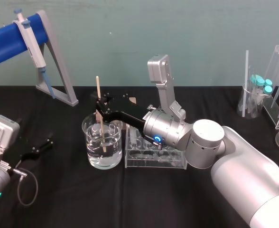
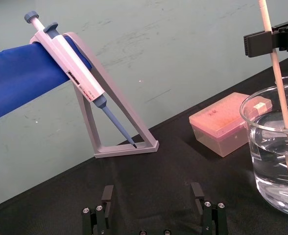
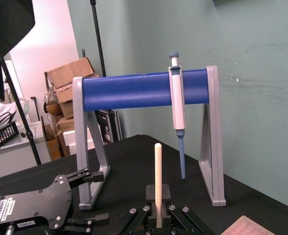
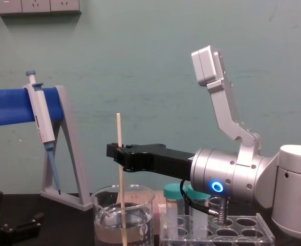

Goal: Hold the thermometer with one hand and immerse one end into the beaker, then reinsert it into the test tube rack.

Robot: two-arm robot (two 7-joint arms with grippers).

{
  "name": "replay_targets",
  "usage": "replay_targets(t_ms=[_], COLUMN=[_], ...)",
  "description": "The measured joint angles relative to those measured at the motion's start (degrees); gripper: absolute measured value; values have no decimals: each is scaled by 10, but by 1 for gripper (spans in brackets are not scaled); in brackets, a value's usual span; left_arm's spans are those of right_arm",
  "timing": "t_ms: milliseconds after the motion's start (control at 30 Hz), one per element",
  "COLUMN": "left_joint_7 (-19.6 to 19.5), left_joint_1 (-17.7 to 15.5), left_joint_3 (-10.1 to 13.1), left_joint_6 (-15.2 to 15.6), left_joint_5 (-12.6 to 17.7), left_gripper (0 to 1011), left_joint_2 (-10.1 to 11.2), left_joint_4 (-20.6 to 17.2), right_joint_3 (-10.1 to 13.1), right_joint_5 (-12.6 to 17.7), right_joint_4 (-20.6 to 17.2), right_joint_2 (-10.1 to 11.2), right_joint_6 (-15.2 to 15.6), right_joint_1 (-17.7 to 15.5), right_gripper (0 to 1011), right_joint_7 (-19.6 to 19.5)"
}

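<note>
Right gripper (image 4: pixel 121 154) pinches one thin cream thermometer (image 4: pixel 119 133) upright, its end below the jaws dipped in one water-filled beaker (image 4: pixel 102 225); left gripper (image 2: pixel 153 205), well aside, gapes empty.

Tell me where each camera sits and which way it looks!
Head: up high, looking down at the table; the right gripper clamps the thermometer in the beaker, left gripper rests aside.
Chest: low, looking across; right arm reaches in.
Left wrist: looks over its open fingers toward the grey stand.
Right wrist: looks over its gripper toward that stand.
Shared: both wrists see the stand.
</note>
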Motion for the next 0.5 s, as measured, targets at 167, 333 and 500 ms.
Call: replay_targets(t_ms=[167, 333, 500], left_joint_7=[0, 0, 0], left_joint_1=[0, 0, 0], left_joint_3=[0, 0, 0], left_joint_6=[0, 0, 0], left_joint_5=[0, 0, 0], left_gripper=[1004, 1004, 1004], left_joint_2=[0, 0, 0], left_joint_4=[0, 0, 0], right_joint_3=[0, 0, 0], right_joint_5=[0, 0, 0], right_joint_4=[0, 0, 0], right_joint_2=[0, 0, 0], right_joint_6=[0, 0, 0], right_joint_1=[0, 0, 0], right_gripper=[53, 53, 53], right_joint_7=[0, 0, 0])
